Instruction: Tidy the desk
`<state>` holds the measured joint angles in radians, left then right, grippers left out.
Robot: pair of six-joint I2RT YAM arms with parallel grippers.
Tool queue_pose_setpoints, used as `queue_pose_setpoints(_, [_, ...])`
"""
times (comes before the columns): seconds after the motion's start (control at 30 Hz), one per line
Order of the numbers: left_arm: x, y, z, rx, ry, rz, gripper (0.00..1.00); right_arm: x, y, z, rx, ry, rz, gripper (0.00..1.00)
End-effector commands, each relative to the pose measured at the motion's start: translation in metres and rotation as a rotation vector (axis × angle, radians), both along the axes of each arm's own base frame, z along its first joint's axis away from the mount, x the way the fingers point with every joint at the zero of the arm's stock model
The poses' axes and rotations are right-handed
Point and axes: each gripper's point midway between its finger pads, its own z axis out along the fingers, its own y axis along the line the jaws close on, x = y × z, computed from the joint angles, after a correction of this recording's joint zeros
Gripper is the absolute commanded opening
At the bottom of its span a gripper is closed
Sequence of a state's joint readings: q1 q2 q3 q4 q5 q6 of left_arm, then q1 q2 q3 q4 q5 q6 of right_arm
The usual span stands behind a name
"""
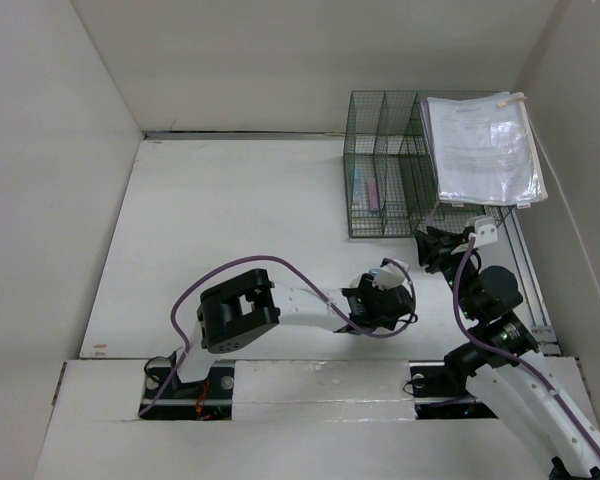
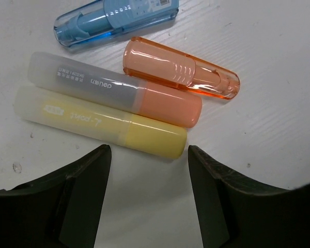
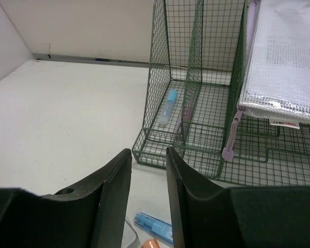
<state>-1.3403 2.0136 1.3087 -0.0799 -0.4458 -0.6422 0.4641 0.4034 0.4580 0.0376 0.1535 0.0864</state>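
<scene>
Four highlighters (image 2: 113, 98) lie bunched on the white desk (image 1: 230, 210) beneath the left gripper (image 2: 149, 155), partly open and empty, while the right gripper (image 3: 147, 155), slightly parted and empty, faces one wire rack (image 1: 380, 170) at the desk's far right edge, with broad desk surface stretching left.

Top: overhead, whole desk (image 1: 240, 230). Left wrist: close over highlighters (image 2: 113, 95). Right wrist: low, facing rack (image 3: 160, 62).

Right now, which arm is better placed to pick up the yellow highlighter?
Left. The left gripper, open, hovers close to the yellow highlighter on the desk; the right gripper faces the wire rack.
</scene>
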Motion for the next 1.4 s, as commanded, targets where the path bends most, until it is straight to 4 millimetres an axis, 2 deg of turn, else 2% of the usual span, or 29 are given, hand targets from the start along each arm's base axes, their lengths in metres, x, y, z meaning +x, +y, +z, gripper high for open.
queue_pose_setpoints(0.0, [0.008,0.002,0.01,0.012,-0.037,0.046,0.58,-0.001,0.002,0.018,0.029,-0.055,0.015,0.39])
queue_pose_setpoints(0.1, [0.008,0.007,0.007,0.031,-0.041,0.056,0.59,0.0,0.003,0.017,0.028,-0.053,0.018,0.42])
queue_pose_setpoints(0.2, [0.007,0.019,0.002,0.056,-0.034,0.073,0.54,0.0,0.004,0.016,0.026,-0.051,0.021,0.43])
queue_pose_setpoints(0.33, [0.001,0.045,-0.01,0.09,-0.018,0.092,0.54,0.001,0.005,0.016,0.025,-0.05,0.029,0.46])
queue_pose_setpoints(0.43, [-0.002,0.054,-0.009,0.089,-0.013,0.107,0.55,0.001,0.007,0.016,0.024,-0.049,0.033,0.47])
queue_pose_setpoints(0.6, [-0.005,0.043,0.009,0.001,0.005,0.097,0.66,0.003,0.009,0.014,0.018,-0.039,0.041,0.47])
queue_pose_setpoints(0.63, [-0.007,0.033,0.014,-0.043,0.015,0.081,0.68,0.003,0.01,0.014,0.019,-0.041,0.042,0.48])
queue_pose_setpoints(0.8, [-0.001,0.017,0.025,-0.078,-0.01,0.069,0.68,0.003,0.009,0.015,0.02,-0.044,0.042,0.48])
queue_pose_setpoints(0.93, [0.004,0.009,0.02,-0.07,-0.027,0.07,0.65,0.001,0.008,0.017,0.024,-0.05,0.039,0.48])
queue_pose_setpoints(1.1, [0.02,0.009,0.015,-0.071,-0.045,0.1,0.6,0.0,0.007,0.019,0.024,-0.057,0.038,0.48])
queue_pose_setpoints(1.37, [0.033,0.019,0.006,-0.006,-0.091,0.136,0.55,0.001,0.008,0.017,0.02,-0.05,0.041,0.48])
